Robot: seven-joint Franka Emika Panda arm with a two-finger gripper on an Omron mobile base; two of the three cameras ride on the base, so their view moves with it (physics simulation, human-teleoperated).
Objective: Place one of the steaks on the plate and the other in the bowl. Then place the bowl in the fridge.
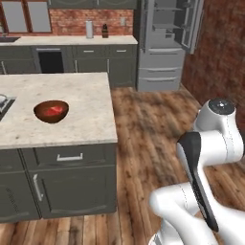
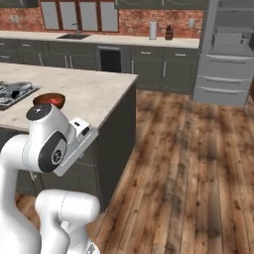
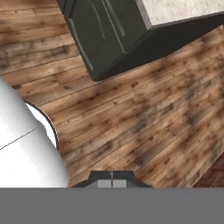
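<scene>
Wooden plank floor (image 1: 148, 124) runs wide and bare between the island bench (image 1: 57, 107) and the fridge (image 1: 165, 45), with open room on the arm's side of the island. The bench top is pale stone over dark-grey cabinets (image 1: 72, 184); its near corner and right edge stand exposed to the floor.

Bowl (image 1: 51, 111) sits upright on the bench, well in from the near edge and from the right edge, with a red steak (image 1: 54, 110) lying inside it. From the right base view the bowl (image 2: 49, 99) shows as a dark rim just behind the arm's wrist, beside a cooktop (image 2: 15, 93) with a silver pan on it at the bench's left side.

Fridge stands at the far wall with its upper doors swung open and shelves exposed; lower drawers are shut. A brick wall (image 1: 217, 57) borders the floor to its right. The back counter (image 2: 99, 38) carries a sink, a pale canister (image 2: 153, 30) and a dark knife block.

Hand view looks down on planks and the island's cabinet corner (image 3: 118, 39). Claw (image 3: 112, 180) shows at the bottom, tips pressed together, holding nothing.
</scene>
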